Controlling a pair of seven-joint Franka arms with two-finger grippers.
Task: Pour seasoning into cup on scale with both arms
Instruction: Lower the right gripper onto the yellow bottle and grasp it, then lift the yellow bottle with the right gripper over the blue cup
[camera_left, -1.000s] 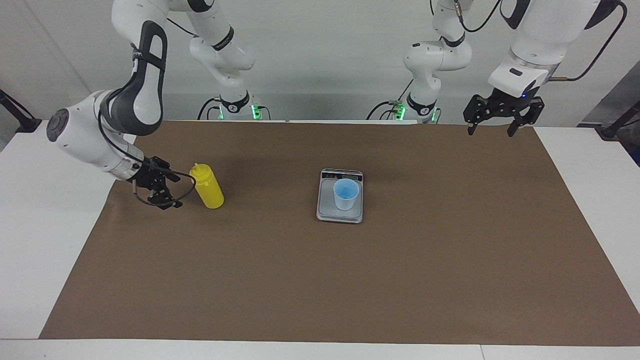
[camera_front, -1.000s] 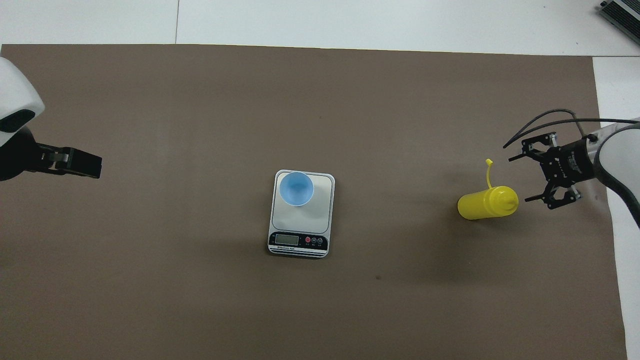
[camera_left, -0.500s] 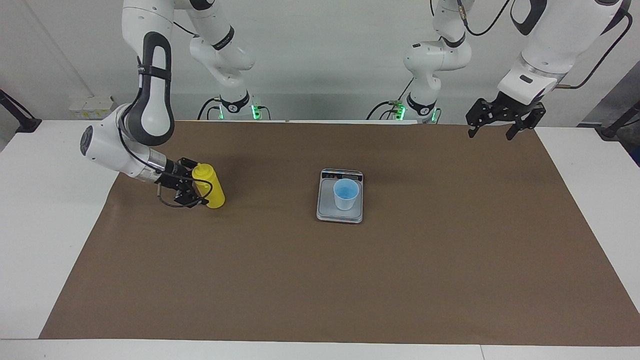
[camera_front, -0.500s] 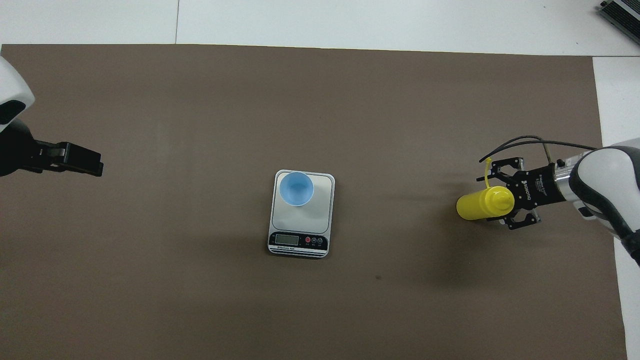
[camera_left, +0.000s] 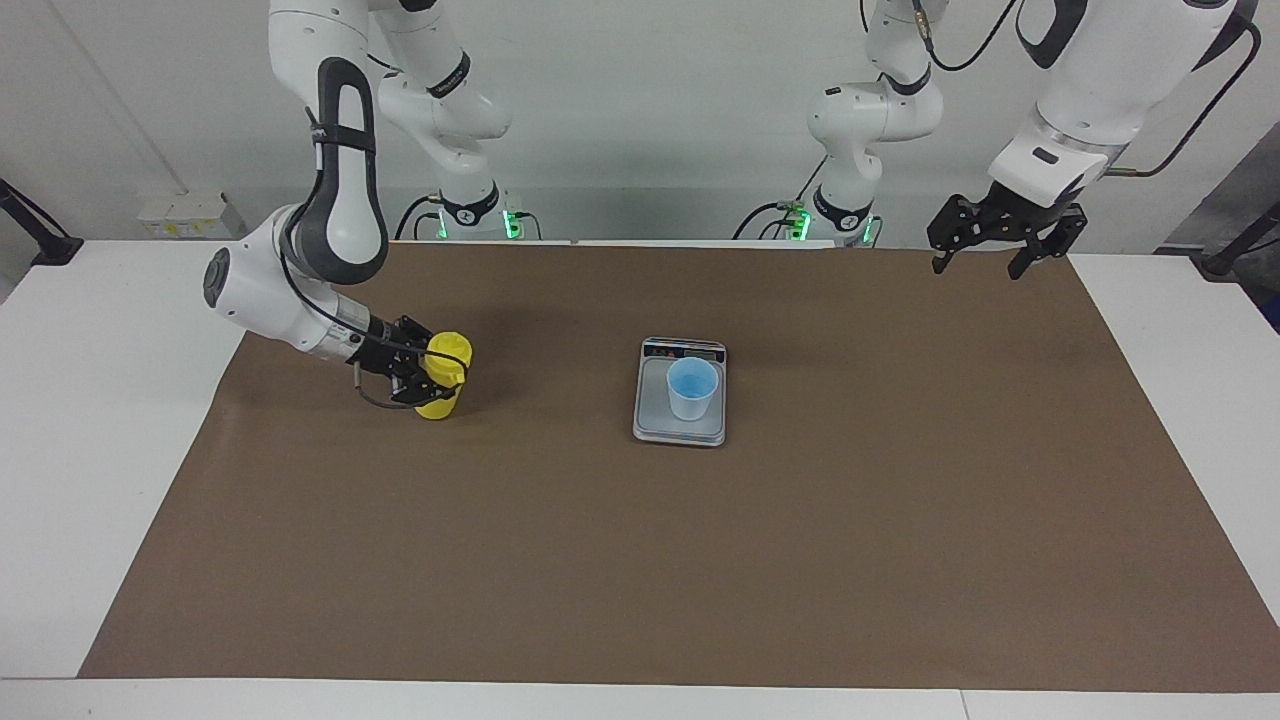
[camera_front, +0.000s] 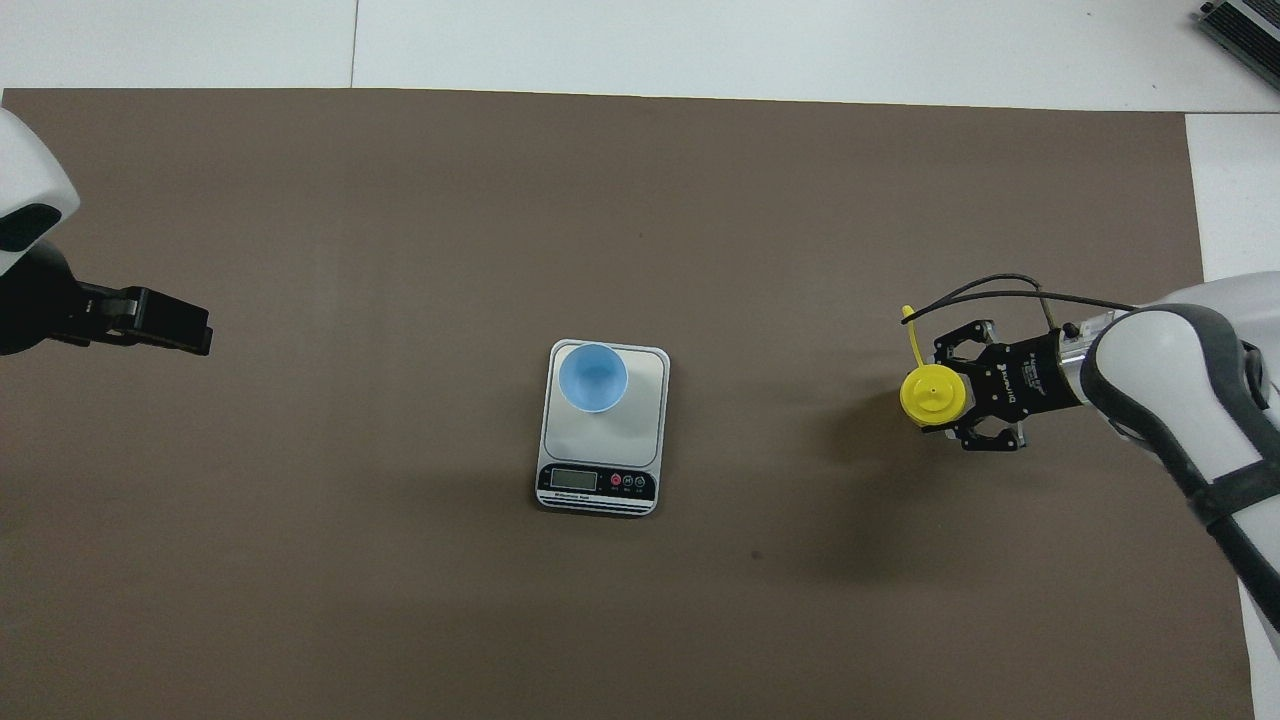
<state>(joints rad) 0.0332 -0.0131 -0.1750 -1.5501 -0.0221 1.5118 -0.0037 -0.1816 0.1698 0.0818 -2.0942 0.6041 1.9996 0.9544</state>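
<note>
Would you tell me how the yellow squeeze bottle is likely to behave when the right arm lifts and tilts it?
The seasoning bottle is tall on a narrow base, so it probably tips easily. Its smooth round plastic may slip or dent in the right gripper. The loose tethered cap will likely dangle.

A robotics lab: two white arms (camera_left: 330, 200) at a paper-covered table (camera_left: 100, 450), bare walls

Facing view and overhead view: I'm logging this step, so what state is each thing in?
Yellow bottle: on the mat, tipped toward the scale, cap off and dangling.
Blue cup: upright on the scale.
Scale: flat on the mat.
Right gripper: around the bottle.
Left gripper: open, waiting above the mat's edge.
</note>
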